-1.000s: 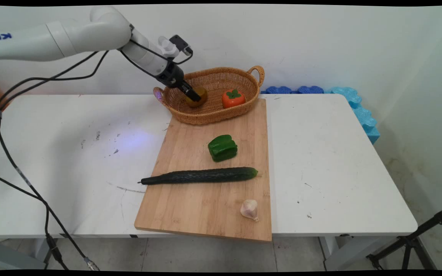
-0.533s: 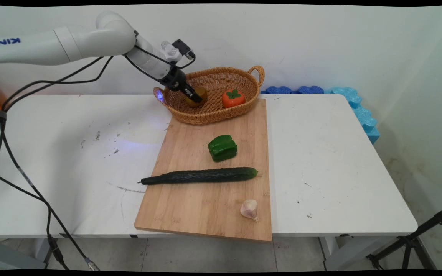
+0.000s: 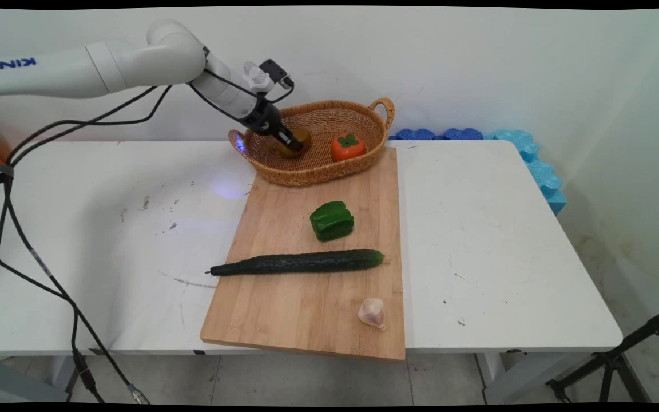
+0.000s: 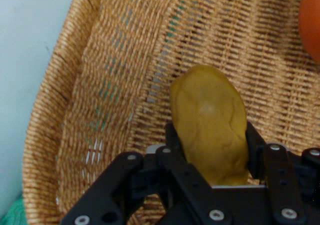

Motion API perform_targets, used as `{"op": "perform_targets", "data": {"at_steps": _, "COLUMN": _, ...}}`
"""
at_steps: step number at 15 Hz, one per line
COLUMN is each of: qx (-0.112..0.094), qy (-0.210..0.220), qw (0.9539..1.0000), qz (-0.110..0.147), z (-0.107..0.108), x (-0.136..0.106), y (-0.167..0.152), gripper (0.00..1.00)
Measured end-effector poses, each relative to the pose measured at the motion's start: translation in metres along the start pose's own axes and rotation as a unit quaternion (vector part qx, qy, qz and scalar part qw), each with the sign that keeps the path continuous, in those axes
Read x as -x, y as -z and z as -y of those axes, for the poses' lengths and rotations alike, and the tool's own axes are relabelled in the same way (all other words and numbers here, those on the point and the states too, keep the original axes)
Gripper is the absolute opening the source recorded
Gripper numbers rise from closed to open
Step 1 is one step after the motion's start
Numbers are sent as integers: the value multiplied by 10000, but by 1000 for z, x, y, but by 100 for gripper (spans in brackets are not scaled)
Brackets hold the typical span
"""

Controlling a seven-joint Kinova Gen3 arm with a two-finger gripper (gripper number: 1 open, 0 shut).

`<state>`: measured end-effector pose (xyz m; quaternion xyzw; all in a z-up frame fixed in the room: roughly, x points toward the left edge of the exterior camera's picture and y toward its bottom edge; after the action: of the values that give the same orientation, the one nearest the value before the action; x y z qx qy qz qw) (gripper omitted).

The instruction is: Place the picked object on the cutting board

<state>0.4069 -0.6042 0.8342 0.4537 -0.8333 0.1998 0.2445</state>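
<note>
Nearest me, a garlic bulb [image 3: 372, 312] sits at the board's [image 3: 284, 320] near right corner. Behind it the cucumber [image 3: 298, 262] lies crosswise, then the green pepper [image 3: 332, 221] sits mid-board. Farther back, against the wall, is the wicker basket [image 3: 364, 165], a persimmon [image 3: 348, 147] in its right half. In the left half the gripper [image 4: 210, 150] is clamped on a potato [image 4: 210, 122], one finger on each flank, just above the weave. That potato looks firm and fairly hefty, its skin dull rather than slick, so I'd judge it takes a squeeze without bruising. The hold is across its narrow waist, low on the body; the long end sticks out past the fingers, so it might pivot.
</note>
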Motion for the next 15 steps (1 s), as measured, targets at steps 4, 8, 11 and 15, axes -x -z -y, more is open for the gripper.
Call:
{"op": "perform_targets", "data": {"at_steps": 4, "qx": -14, "qy": -51, "qw": 9999, "qz": -157, "z": -1, "x": -12, "y": 15, "gripper": 0}}
{"op": "perform_targets", "data": {"at_steps": 8, "qx": 2, "qy": -192, "qw": 9994, "qz": -298, "z": -2, "x": -25, "y": 38, "gripper": 0}}
{"op": "perform_targets", "data": {"at_steps": 11, "qx": 50, "qy": -364, "qw": 9986, "qz": -380, "z": -5, "x": -32, "y": 64, "gripper": 0}}
{"op": "perform_targets", "data": {"at_steps": 15, "qx": 168, "qy": -570, "qw": 9973, "qz": -424, "z": -12, "x": -35, "y": 97, "gripper": 0}}
